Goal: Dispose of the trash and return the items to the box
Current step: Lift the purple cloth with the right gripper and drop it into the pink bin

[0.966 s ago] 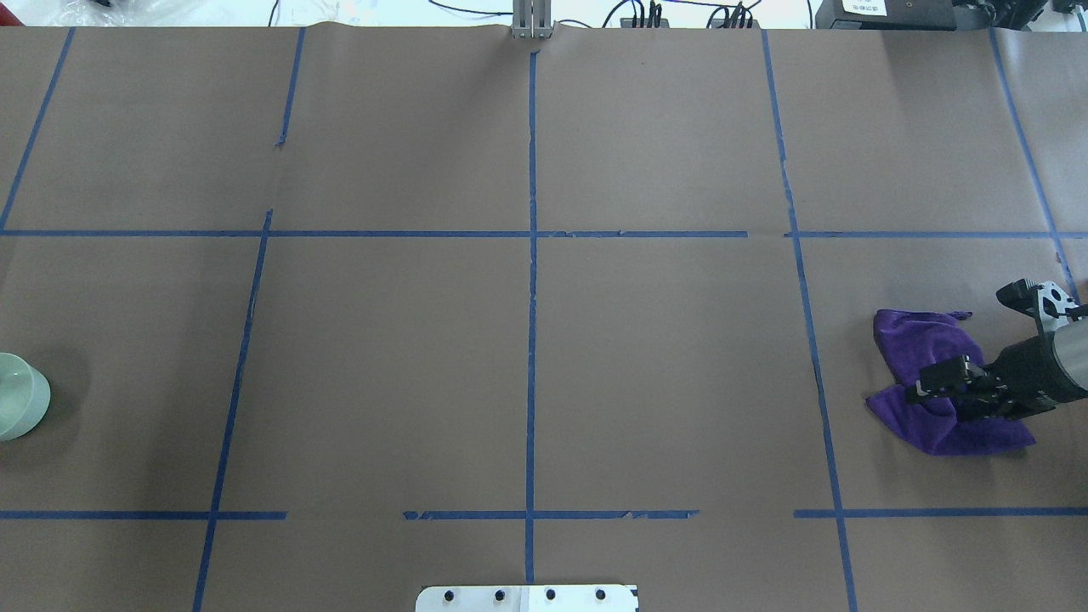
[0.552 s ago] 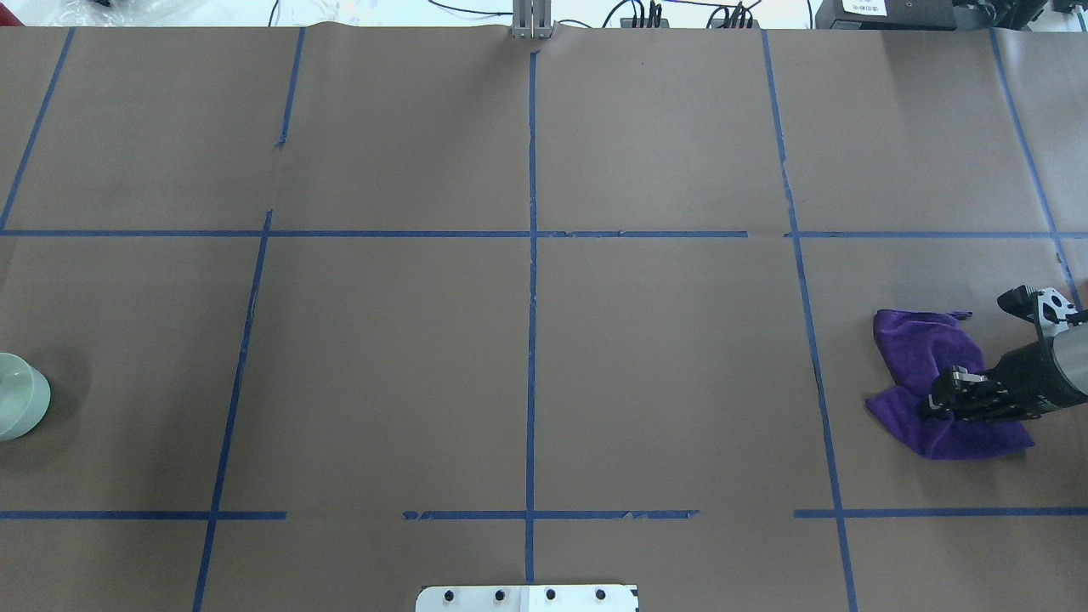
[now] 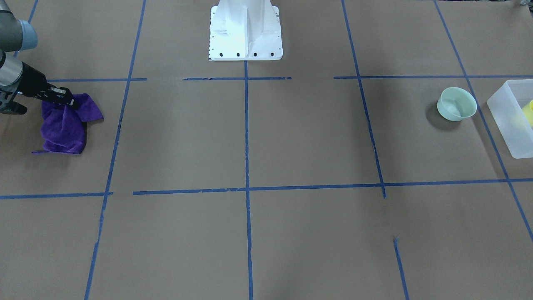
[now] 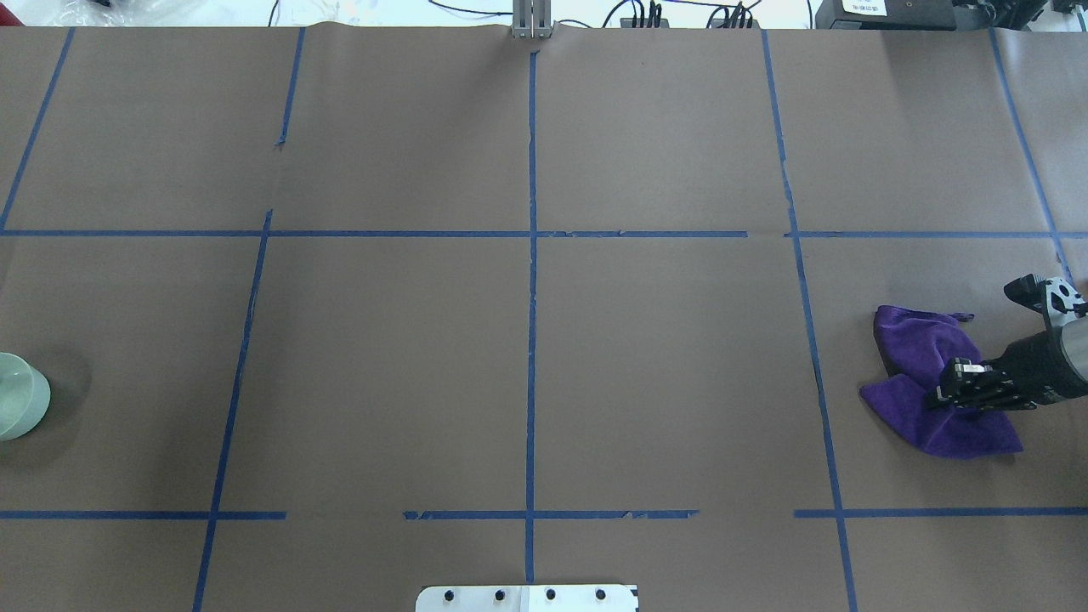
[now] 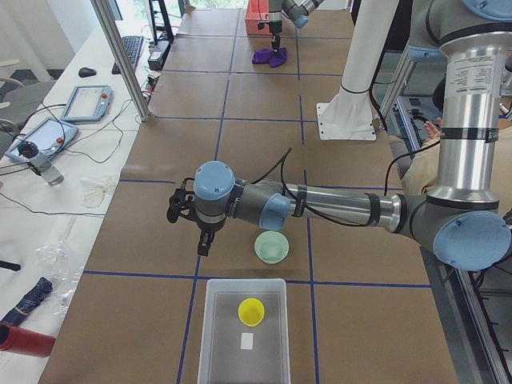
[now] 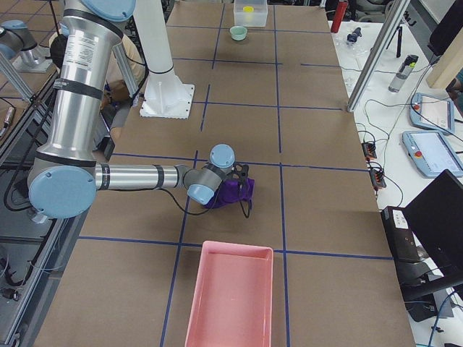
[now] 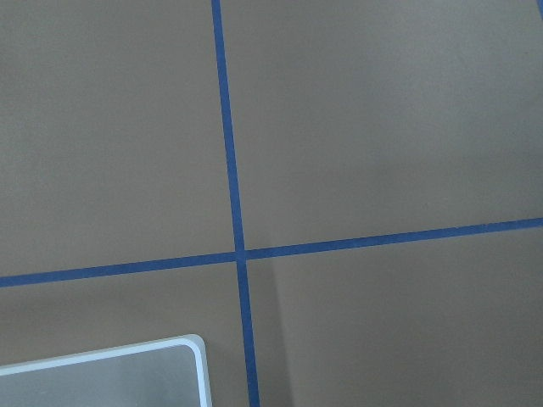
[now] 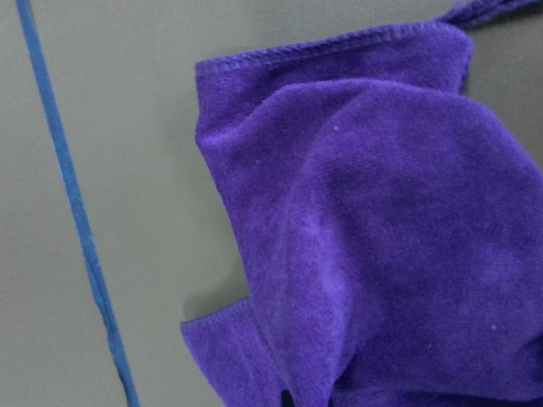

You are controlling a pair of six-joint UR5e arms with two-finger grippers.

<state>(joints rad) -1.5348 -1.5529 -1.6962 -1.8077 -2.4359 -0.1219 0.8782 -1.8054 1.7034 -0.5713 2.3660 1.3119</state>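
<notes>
My right gripper [image 4: 950, 389] is shut on a crumpled purple cloth [image 4: 922, 348] at the table's right side, and the cloth fills the right wrist view [image 8: 382, 237]. The pale mint-green bowl [image 3: 456, 104] stands upright on the table beside the frosted-white box [image 3: 506, 125]. The yellow cup [image 5: 252, 311] lies inside the box. My left gripper [image 5: 203, 244] shows only in the exterior left view. It hangs beside the bowl [image 5: 271, 247], just beyond the box's far end, and I cannot tell whether it is open or shut.
A pink tray [image 6: 231, 296] stands on the table's right end near the cloth. The white robot base [image 3: 245, 29] sits at the middle of the robot's table edge. Blue tape lines cross the brown paper. A box corner [image 7: 102, 360] shows in the left wrist view.
My right gripper's fingers closed on the purple cloth. The cloth bunched. The bowl has not moved.
</notes>
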